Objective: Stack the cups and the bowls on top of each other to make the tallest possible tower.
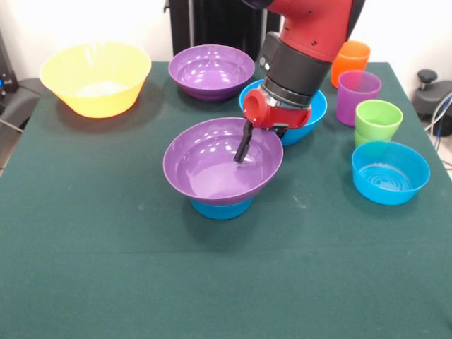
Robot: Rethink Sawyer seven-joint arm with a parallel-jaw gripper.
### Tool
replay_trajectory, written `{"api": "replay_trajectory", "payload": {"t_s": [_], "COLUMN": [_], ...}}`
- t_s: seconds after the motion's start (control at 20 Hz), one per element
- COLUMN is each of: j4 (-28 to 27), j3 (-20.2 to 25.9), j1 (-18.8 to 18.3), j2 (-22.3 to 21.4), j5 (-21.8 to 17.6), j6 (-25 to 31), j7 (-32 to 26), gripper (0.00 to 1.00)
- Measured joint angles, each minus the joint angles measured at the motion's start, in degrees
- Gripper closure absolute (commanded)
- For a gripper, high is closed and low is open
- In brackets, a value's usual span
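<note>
A wide purple bowl (212, 169) rests on a small blue bowl (221, 208) at the table's middle; together they form the tower. My gripper (260, 145) hangs over the purple bowl's far right rim. One black finger (242, 145) reaches down inside the bowl, and the other shows only as a stub behind the rim. The jaws stand apart and hold nothing. A second purple bowl (210, 70) and a large yellow bowl (95, 78) stand at the back. A large blue bowl (314, 113) is partly hidden behind the arm. At the right are the orange cup (351, 60), purple cup (358, 95) and green cup (378, 120).
Another small blue bowl (390, 171) stands at the right, in front of the green cup. The green cloth table (141, 282) stretches across the whole front. The red arm (307, 35) comes down over the back middle.
</note>
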Motion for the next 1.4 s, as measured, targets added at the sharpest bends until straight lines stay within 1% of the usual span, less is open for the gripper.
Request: {"api": "replay_trajectory", "payload": {"t_s": [0.25,0.8,1.05,1.15,1.4], "j4": [-0.79,-1.18,-1.04,-0.95,-0.72], "j3": [-0.17,-0.12,1.05,2.05,2.38], "j1": [-0.01,-0.27,-1.53,-2.66,-3.33], "j2": [1.15,1.28,0.66,0.29,-0.04], "j5": [0.01,0.01,0.44,0.84,0.96], "j6": [0.01,0.0,0.01,0.01,0.02], "j7": [0.0,0.0,0.0,0.0,0.0], "gripper": [0.0,0.0,0.0,0.0,0.0]}}
